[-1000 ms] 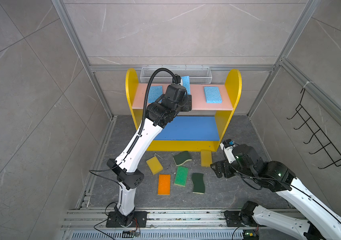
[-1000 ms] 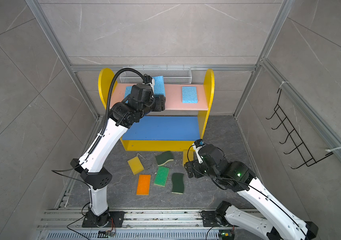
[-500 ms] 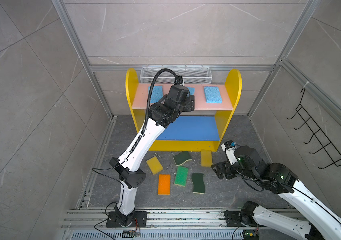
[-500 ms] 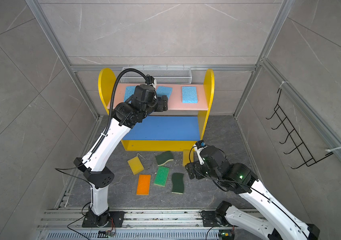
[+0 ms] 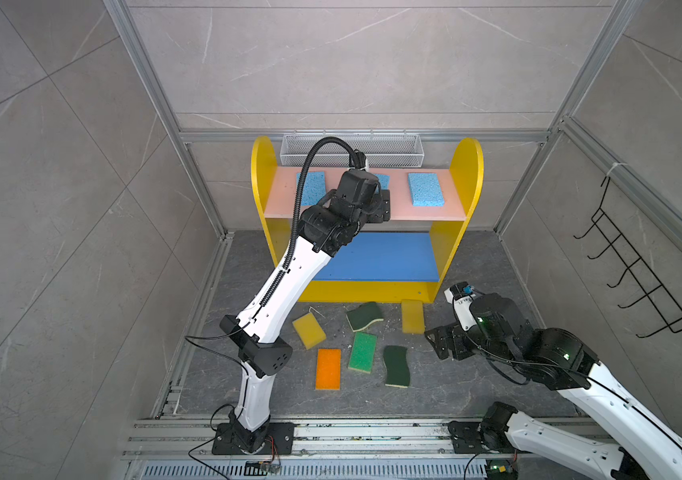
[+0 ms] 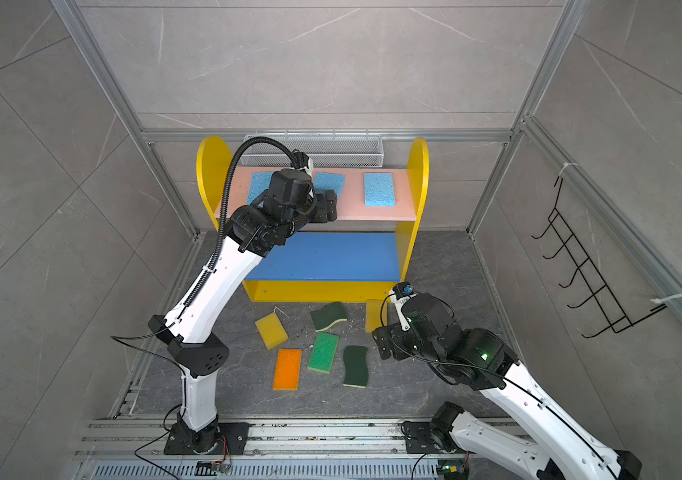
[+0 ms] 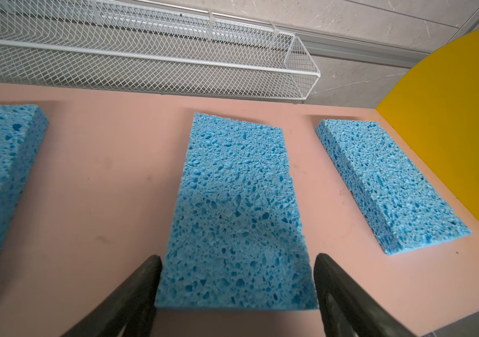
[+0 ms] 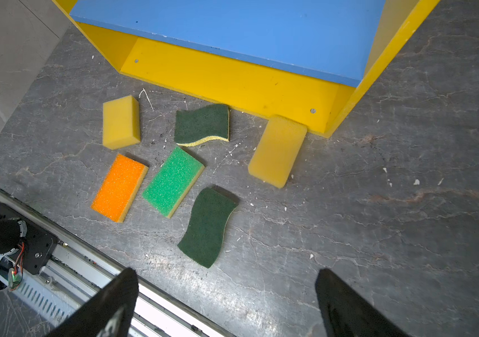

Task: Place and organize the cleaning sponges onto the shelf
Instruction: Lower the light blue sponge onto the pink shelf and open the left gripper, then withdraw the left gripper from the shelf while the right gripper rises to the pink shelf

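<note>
Middle blue sponge [image 7: 232,204] lies on the shelf's pink board [image 7: 101,175], long axis near-far; left hand [image 7: 237,257], parted, straddles its near end. Six sponges [image 8: 174,181] lie on the surface [image 8: 378,233]; right hand [image 8: 226,274], spread, is nearer, yellow sponge [image 8: 276,150] just far-left.

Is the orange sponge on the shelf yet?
No, the orange sponge lies on the floor in front of the shelf, beside the bright green sponge.
</note>
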